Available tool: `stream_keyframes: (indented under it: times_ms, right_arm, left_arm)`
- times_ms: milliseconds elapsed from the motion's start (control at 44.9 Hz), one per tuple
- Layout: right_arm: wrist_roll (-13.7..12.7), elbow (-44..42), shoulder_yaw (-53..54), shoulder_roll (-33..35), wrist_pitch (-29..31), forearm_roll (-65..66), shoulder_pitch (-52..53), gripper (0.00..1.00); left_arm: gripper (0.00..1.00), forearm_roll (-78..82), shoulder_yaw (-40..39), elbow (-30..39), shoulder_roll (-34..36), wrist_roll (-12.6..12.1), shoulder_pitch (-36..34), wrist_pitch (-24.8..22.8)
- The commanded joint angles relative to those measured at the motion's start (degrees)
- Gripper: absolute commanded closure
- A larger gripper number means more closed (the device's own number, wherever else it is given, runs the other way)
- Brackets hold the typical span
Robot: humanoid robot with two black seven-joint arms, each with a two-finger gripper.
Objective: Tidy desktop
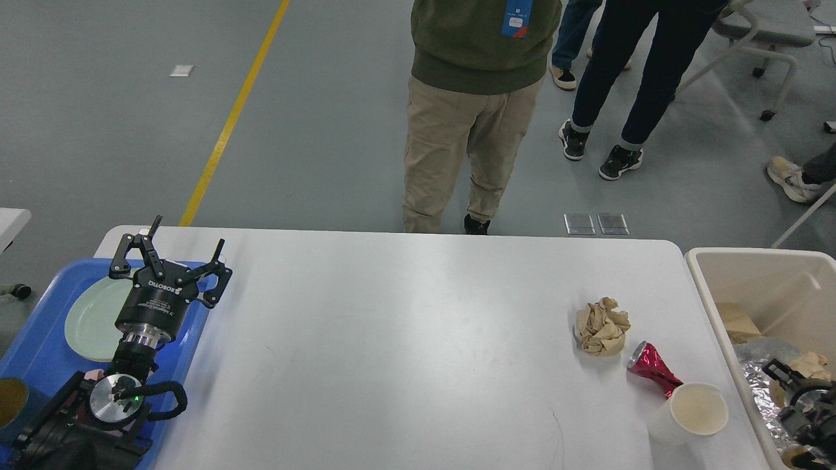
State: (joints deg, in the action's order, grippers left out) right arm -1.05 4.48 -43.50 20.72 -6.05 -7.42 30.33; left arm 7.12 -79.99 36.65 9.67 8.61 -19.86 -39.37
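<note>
- The left hand [175, 251] hangs over the far edge of a blue tray [39, 346], fingers spread wide, nothing between them.
- A pale green plate [91, 320] lies in the tray, partly hidden behind that arm.
- The right hand [793, 385] sits low over the beige bin [699, 287], dark and cut off by the frame; I cannot tell its state.
- The white table [392, 339] fills the middle.
- Near its right end lie crumpled brown paper [602, 326], a crushed red can [653, 372] and an upright white cup [692, 414], the can touching the cup.
</note>
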Motion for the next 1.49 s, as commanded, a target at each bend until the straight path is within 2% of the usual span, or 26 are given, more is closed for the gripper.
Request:
stream_keyframes:
  times_ms: [0, 446, 535, 713, 981, 1092, 1203, 1359, 1471]
  right_arm:
    - [-0.09, 0.18, -0.09, 0.29, -0.02, 0.04, -0.10, 0.00]
    - [-0.44, 1.23, -0.53, 0.64, 0.33, 0.57, 0.60, 0.00]
    - [-0.79, 3.69, -2.54, 3.35, 2.00, 1.18, 3.06, 0.00]
    - [-1.67, 17.65, -16.33, 10.48, 7.98, 6.01, 18.43, 0.00]
    - [-1.67, 47.27, -36.11, 11.54, 12.90, 8.04, 50.15, 0.00]
    - [-1.67, 55.10, -38.59, 10.05, 18.42, 7.86, 60.53, 0.00]
    - [-1.76, 59.85, -39.02, 7.50, 29.40, 7.69, 70.37, 0.00]
    - [-1.67, 62.58, -39.11, -0.05, 46.28, 7.69, 82.94, 0.00]
    - [-1.67, 67.93, -38.24, -3.31, 52.80, 7.51, 91.91, 0.00]
  left_arm:
    - [0.04, 0.00, 0.00, 0.00, 0.00, 0.00, 0.00, 0.00]
    - [0.04, 0.00, 0.00, 0.00, 0.08, 0.00, 0.00, 0.00]
    - [0.04, 0.00, 0.00, 0.00, 0.00, 0.00, -0.09, 0.00]
    - [0.04, 0.00, 0.00, 0.00, 0.00, 0.00, 0.00, 0.00]
    - [0.04, 0.00, 0.00, 0.00, 0.00, 0.00, 0.00, 0.00]
    - [0.04, 0.00, 0.00, 0.00, 0.00, 0.00, 0.00, 0.00]
    - [0.04, 0.00, 0.00, 0.00, 0.00, 0.00, 0.00, 0.00]
    - [0.04, 0.00, 0.00, 0.00, 0.00, 0.00, 0.00, 0.00]
    - [0.04, 0.00, 0.00, 0.00, 0.00, 0.00, 0.00, 0.00]
